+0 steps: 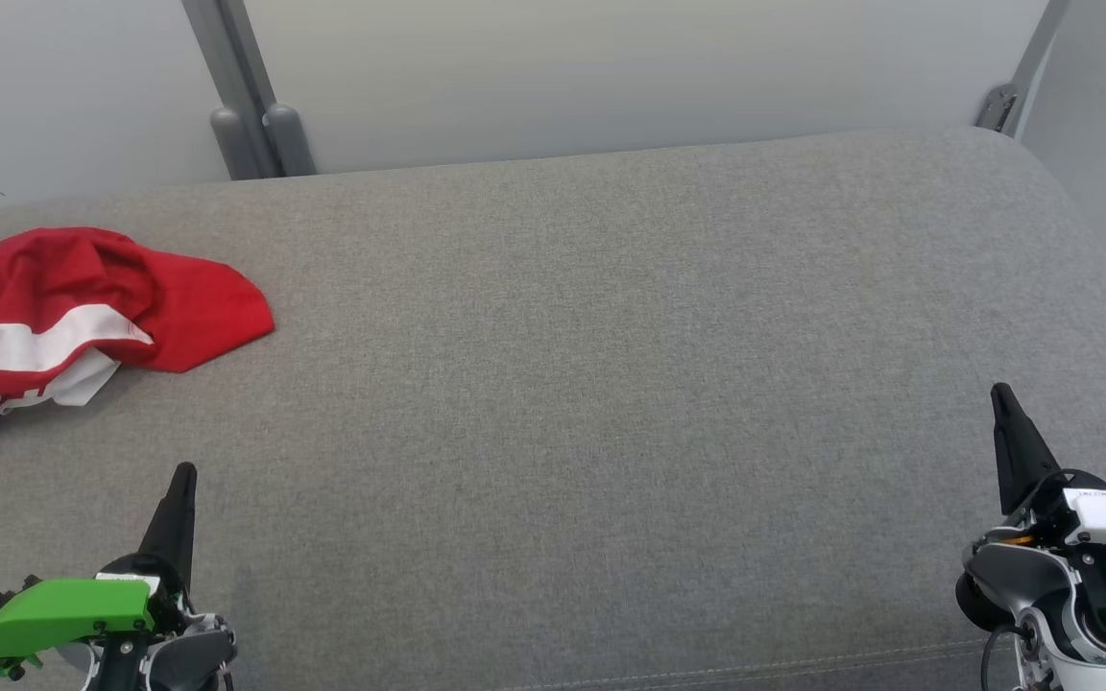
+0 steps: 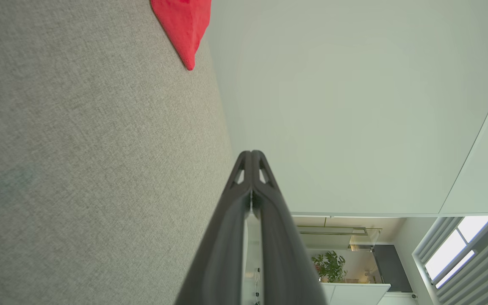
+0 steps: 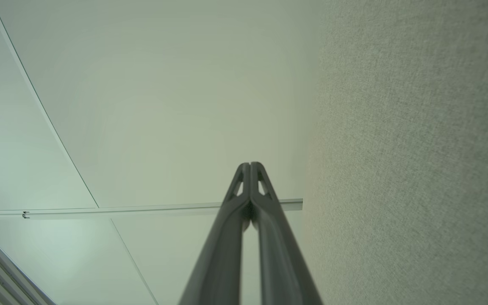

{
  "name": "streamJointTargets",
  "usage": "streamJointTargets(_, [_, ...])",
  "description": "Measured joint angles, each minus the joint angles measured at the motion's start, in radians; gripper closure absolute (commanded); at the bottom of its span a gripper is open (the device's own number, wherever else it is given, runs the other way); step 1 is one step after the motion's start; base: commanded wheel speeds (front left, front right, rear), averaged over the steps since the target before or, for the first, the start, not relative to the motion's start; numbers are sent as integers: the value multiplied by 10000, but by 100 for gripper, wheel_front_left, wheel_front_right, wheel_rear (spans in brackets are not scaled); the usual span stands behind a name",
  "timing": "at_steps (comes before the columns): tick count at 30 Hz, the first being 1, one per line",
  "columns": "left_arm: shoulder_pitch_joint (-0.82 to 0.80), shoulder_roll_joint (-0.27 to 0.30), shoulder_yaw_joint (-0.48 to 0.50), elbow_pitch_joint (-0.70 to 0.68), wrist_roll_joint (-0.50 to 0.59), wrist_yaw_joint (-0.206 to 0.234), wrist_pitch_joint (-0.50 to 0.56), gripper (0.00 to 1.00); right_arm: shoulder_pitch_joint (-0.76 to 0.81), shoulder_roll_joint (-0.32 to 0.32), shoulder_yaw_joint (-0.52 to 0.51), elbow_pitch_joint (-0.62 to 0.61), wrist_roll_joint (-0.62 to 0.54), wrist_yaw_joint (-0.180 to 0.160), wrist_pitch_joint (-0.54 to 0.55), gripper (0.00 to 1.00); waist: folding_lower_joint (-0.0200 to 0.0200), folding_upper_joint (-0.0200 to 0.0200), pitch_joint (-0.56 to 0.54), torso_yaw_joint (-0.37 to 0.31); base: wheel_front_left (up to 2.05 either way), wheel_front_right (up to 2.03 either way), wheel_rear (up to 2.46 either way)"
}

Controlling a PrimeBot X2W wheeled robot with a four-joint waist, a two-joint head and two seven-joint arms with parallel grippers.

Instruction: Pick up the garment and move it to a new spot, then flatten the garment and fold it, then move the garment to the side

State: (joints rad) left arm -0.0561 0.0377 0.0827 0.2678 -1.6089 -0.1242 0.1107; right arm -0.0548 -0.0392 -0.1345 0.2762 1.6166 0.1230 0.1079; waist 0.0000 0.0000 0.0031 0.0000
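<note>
The left gripper (image 1: 184,472) sits at the lower left with its two dark fingers pressed together, holding nothing. The right gripper (image 1: 1001,393), at the lower right, is likewise pinched closed and empty. Both point across the grey cushion (image 1: 611,365) toward its far edge. The garment (image 1: 83,288), red with white bands, lies crumpled at the cushion's left end, near the left gripper and well apart from the right one. The pickup looks not yet begun. To do it well, the left jaws should part first, then come down on a raised red fold, pinching cloth only and not upholstery, before lifting toward the bare middle.
</note>
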Motion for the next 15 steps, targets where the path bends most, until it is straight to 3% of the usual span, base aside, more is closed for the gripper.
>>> streamJointTargets(15, [0,0,0,0,0,0,0,100,0,0,0,0,0,-2,0,100,0,0,0,0,0,0,0])
